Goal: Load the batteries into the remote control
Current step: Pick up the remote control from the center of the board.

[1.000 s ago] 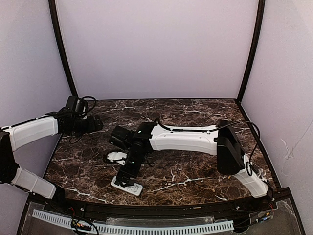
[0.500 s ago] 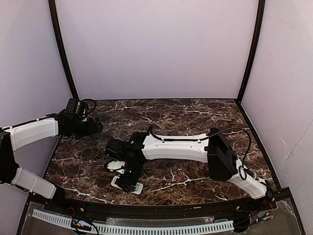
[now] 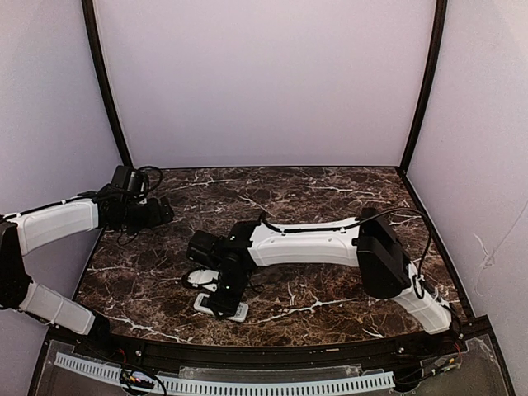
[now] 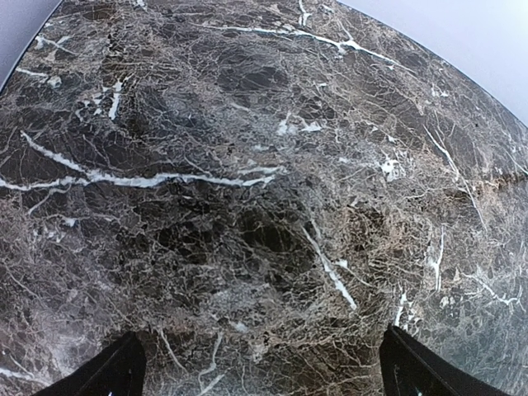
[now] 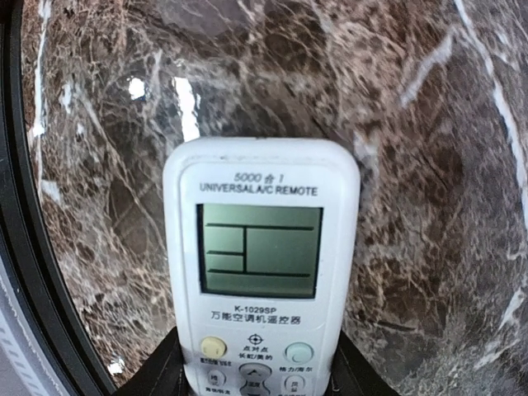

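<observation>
Flanking remote control (image 5: 261,272), right jaws, perhaps touching

Brown marble surface (image 4: 264,190), white veins running all across it.
Left tool (image 4: 260,373) spread wide: two dark fingertips (image 4: 115,375) show at the bottom corners, well apart, stone between them. Pale wall (image 4: 483,33) along the top right edge.

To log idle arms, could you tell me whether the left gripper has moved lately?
No; the left gripper sits just as far from the black corner post as before.
</observation>
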`<act>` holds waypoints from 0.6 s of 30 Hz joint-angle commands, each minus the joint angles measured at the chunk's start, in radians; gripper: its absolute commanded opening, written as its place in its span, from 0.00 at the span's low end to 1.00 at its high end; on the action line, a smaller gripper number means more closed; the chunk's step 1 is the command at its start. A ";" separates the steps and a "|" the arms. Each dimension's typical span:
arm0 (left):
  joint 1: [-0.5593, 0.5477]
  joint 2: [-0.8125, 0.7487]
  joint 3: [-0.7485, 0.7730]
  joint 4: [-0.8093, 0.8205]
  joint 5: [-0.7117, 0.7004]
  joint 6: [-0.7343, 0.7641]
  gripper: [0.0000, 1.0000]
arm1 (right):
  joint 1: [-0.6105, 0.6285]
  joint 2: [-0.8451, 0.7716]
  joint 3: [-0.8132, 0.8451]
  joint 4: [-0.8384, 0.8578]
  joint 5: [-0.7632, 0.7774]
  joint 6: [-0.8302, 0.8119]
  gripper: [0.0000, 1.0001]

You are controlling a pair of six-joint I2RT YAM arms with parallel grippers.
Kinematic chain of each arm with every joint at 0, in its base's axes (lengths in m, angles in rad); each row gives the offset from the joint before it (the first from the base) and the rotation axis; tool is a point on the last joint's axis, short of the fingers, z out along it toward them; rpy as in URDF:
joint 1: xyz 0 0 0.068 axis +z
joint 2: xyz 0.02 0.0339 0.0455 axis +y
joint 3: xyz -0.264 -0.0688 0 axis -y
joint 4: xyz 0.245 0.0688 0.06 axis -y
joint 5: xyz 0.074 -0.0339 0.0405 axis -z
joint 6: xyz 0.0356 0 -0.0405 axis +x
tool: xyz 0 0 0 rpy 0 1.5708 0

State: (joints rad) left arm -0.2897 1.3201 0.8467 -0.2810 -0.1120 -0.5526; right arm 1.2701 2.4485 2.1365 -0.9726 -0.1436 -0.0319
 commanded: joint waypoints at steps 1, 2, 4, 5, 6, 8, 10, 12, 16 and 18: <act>0.006 -0.045 -0.027 0.049 0.033 0.037 1.00 | -0.087 -0.165 -0.154 0.142 -0.113 0.003 0.28; 0.007 -0.051 -0.034 0.075 0.054 0.040 1.00 | -0.110 -0.205 -0.194 0.182 -0.139 0.009 0.28; 0.006 -0.071 -0.048 0.119 0.094 0.055 1.00 | -0.155 -0.296 -0.275 0.263 -0.188 0.009 0.27; 0.005 -0.088 -0.053 0.138 0.118 0.061 1.00 | -0.178 -0.344 -0.311 0.306 -0.196 0.013 0.27; 0.005 -0.099 -0.071 0.186 0.157 0.065 1.00 | -0.203 -0.394 -0.350 0.347 -0.216 0.018 0.26; 0.003 -0.134 -0.107 0.279 0.222 0.079 1.00 | -0.260 -0.494 -0.429 0.443 -0.266 0.030 0.26; -0.005 -0.170 -0.144 0.381 0.291 0.096 1.00 | -0.322 -0.598 -0.514 0.555 -0.337 0.080 0.25; -0.029 -0.200 -0.174 0.473 0.343 0.118 1.00 | -0.389 -0.696 -0.598 0.688 -0.421 0.131 0.25; -0.147 -0.206 -0.172 0.570 0.401 0.215 1.00 | -0.490 -0.844 -0.735 0.946 -0.611 0.237 0.26; -0.214 -0.182 -0.159 0.620 0.464 0.258 1.00 | -0.516 -0.884 -0.775 1.051 -0.697 0.285 0.26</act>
State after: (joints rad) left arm -0.4095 1.1255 0.6804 0.1715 0.2005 -0.4068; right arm 0.7826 1.6196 1.4429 -0.2279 -0.6064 0.1284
